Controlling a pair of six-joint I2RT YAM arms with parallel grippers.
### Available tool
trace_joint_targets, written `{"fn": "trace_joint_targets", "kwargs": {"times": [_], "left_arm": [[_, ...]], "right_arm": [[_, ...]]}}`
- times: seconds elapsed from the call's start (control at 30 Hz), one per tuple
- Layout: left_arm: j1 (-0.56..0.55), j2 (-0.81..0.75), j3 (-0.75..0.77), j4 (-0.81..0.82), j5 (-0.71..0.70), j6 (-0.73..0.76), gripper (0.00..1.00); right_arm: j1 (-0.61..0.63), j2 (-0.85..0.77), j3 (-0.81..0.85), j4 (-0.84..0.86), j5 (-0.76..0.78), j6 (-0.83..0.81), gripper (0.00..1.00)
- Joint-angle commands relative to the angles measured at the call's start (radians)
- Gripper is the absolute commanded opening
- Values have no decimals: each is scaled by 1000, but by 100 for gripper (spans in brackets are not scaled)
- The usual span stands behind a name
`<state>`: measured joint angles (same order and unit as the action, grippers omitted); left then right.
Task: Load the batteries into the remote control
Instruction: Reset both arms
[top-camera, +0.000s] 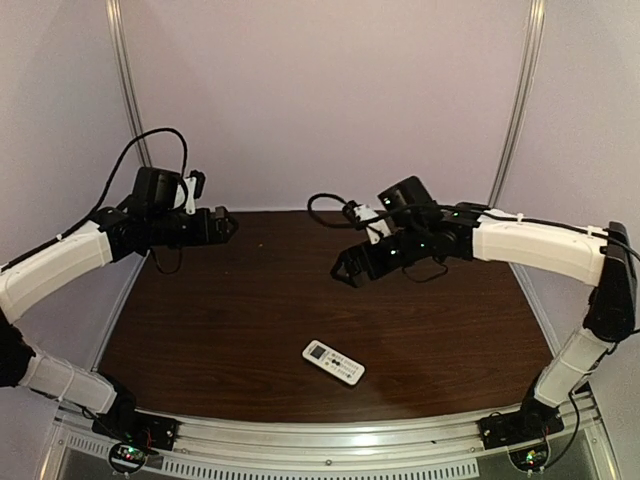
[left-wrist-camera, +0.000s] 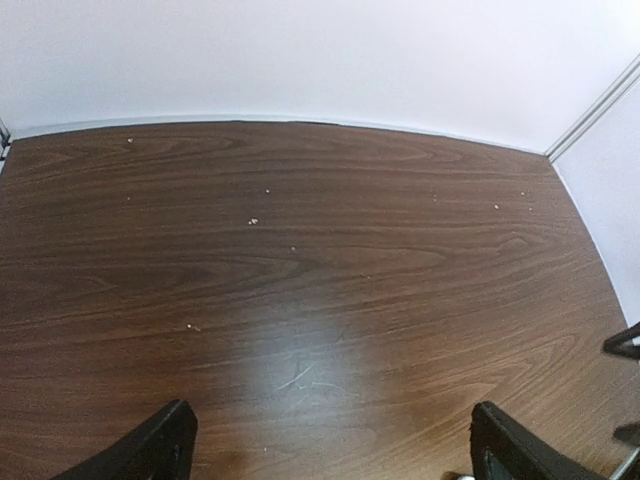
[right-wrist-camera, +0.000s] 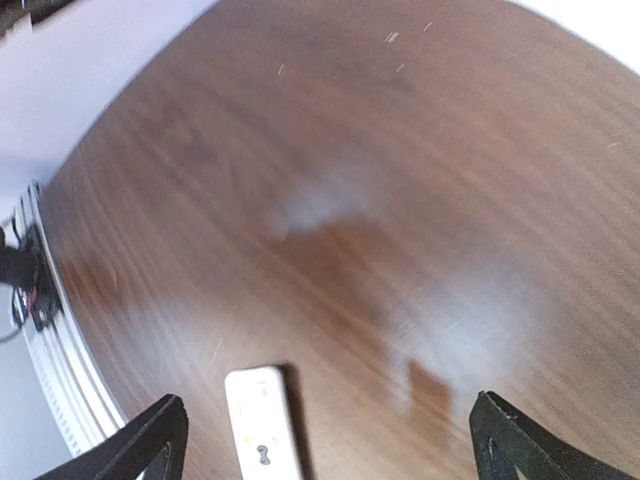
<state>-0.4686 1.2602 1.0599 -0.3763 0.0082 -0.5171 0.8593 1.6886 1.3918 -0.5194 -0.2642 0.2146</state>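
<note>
- we see the remote control (top-camera: 333, 362), seemingly face up, near the front edge of the table (top-camera: 240, 310), well apart from our raised right gripper (top-camera: 345, 272).
- that gripper's jaws gape wide, empty.

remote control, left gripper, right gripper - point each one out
remote control (top-camera: 333, 362), top external view, middle of its white front face
left gripper (left-wrist-camera: 330, 448), left wrist view, midway between its open fingertips
right gripper (top-camera: 346, 274), top external view, midway between its fingertips
</note>
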Motion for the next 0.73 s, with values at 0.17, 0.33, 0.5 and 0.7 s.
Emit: {"fn": "trace_joint_targets", "kwargs": {"times": [0.17, 0.33, 0.5, 0.7], "left_arm": [[18, 58, -97, -5, 152, 20, 97], [12, 25, -264, 56, 193, -5, 97], [3, -28, -381, 108, 191, -28, 97], [-4, -68, -423, 146, 187, -33, 97]], "right_arm": [[-241, -460, -510, 381, -63, 178, 100], [-275, -600, -711, 425, -47, 213, 100], [-284, -648, -833, 494, -50, 269, 100], [-286, -650, -857, 516, -58, 298, 100]]}}
